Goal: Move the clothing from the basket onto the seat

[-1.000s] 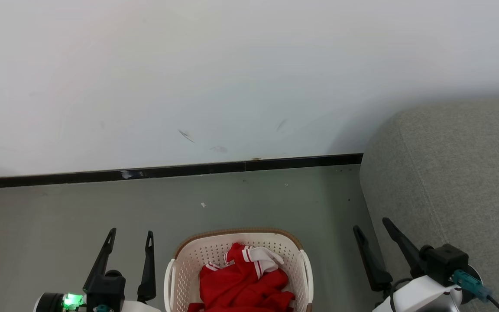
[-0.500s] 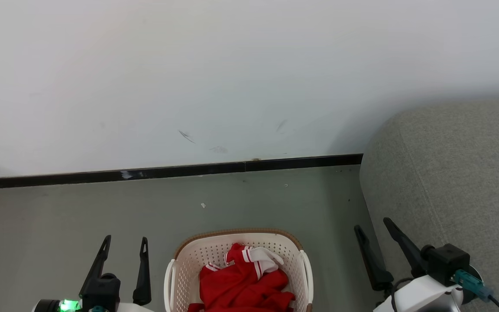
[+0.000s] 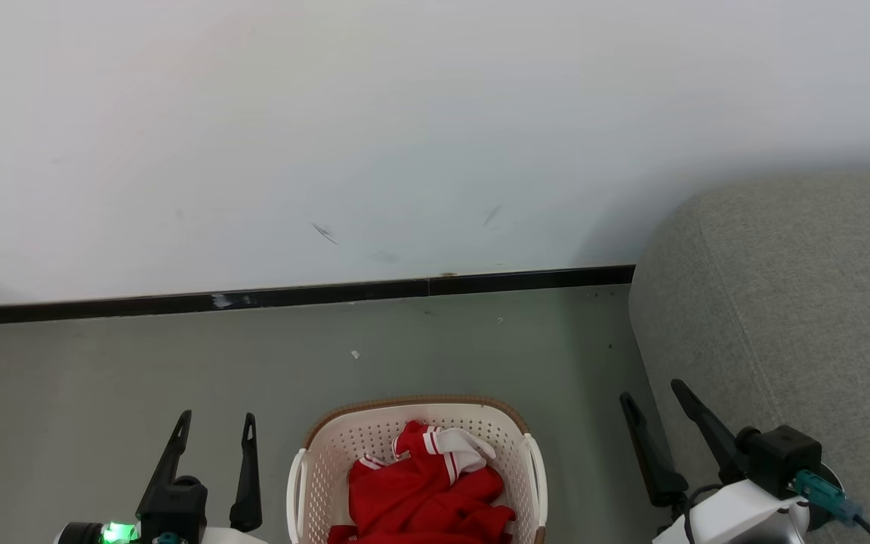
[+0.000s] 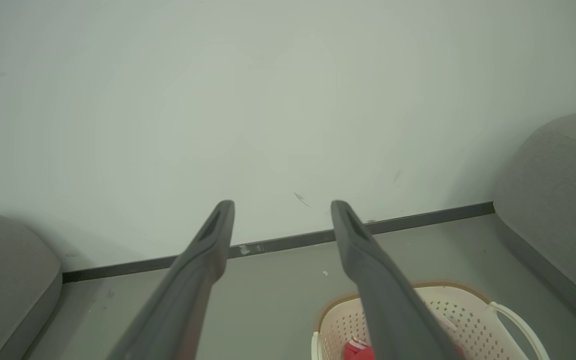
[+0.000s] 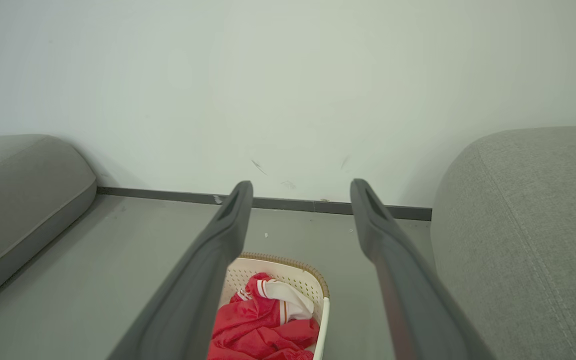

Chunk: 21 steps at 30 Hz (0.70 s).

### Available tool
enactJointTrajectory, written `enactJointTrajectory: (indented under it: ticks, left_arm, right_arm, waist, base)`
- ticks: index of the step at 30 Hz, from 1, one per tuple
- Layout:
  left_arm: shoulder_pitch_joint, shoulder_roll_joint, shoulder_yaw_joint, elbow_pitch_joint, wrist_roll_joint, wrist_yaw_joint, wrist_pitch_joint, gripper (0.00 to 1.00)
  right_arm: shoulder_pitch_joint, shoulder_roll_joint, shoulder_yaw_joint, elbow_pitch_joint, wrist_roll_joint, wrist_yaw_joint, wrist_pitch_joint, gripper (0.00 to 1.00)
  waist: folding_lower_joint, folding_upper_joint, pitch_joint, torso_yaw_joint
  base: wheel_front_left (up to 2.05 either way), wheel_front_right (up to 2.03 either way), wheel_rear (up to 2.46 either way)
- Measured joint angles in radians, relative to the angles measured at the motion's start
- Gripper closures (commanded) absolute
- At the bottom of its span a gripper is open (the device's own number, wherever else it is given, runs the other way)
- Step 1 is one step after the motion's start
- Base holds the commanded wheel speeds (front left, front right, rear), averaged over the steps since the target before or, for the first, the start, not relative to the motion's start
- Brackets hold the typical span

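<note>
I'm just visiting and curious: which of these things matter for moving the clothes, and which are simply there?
For the job: red-and-white soft sports clothing; cream perforated plastic basket with brown rim; large grey woven-fabric sofa.
Just there: second grey upholstered cushion; black skirting strip; white wall; small white floor speck.

Black-fingered left gripper (image 3: 217, 415) has a green light (image 3: 112, 533); right gripper (image 3: 650, 390), seemingly a teal cable plug (image 3: 820, 491).

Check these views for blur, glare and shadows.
Head view: even, soft light, no glare, sharp; the seat throws a faint shadow on the wall. Left wrist view: hazy, the left gripper's fingers soft up close. Right wrist view: the right gripper's fingers soft, the clothing in the basket clearer.
</note>
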Motion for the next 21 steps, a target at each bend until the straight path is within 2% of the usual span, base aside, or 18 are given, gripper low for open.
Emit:
enactJointTrajectory:
  ticks: [14, 21]
  left_arm:
    - [-0.005, 0.005, -0.005, 0.029, 0.001, -0.014, 0.0, 0.0]
    - [-0.053, 0.003, -0.05, 0.084, 0.003, -0.056, 0.0, 0.0]
  right_arm:
    - [0.019, 0.001, -0.016, -0.003, 0.0, 0.0, 0.0, 0.0]
    - [0.019, 0.001, -0.041, -0.015, -0.001, 0.0, 0.0, 0.0]
  waist:
    - [0.0, 0.0, 0.028, -0.002]
    - [0.0, 0.0, 0.057, -0.009]
  base:
    - [0.0, 0.0, 0.0]
    - [0.0, 0.0, 0.0]
